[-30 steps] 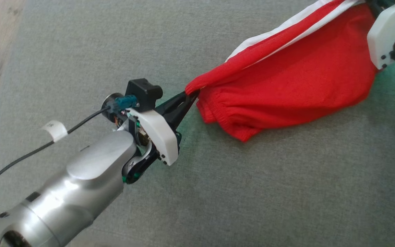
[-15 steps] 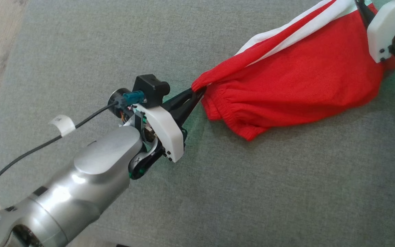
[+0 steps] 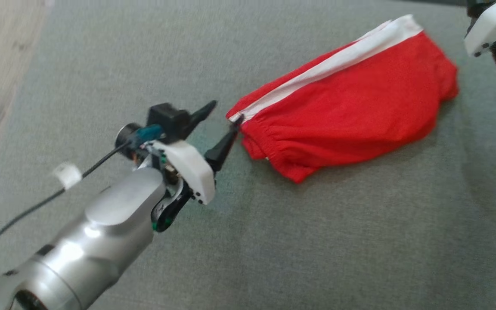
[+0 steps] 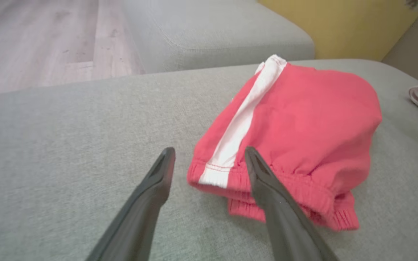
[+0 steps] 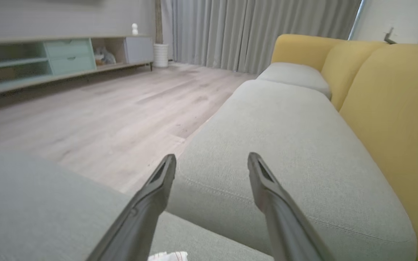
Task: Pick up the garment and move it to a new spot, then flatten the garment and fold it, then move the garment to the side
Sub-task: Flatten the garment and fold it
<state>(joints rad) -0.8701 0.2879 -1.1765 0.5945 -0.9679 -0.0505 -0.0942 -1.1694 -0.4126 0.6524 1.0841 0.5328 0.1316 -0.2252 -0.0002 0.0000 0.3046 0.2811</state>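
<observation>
One red garment (image 3: 351,116), white-striped, lay on the grey sofa cushion (image 3: 317,241). Two arms: the left reached diagonally toward the waistband end, its left pincer (image 3: 224,114) spread wide and empty just beside it. The right pincer (image 5: 212,156), likewise spread wide, held nothing.

From my left wrist I see my left gripper (image 4: 209,152) with its fingers spread wide over the grey cushion (image 4: 67,145). Just beyond the tips lie the red shorts (image 4: 303,108), white side stripe up, elastic waistband nearest me.
</observation>
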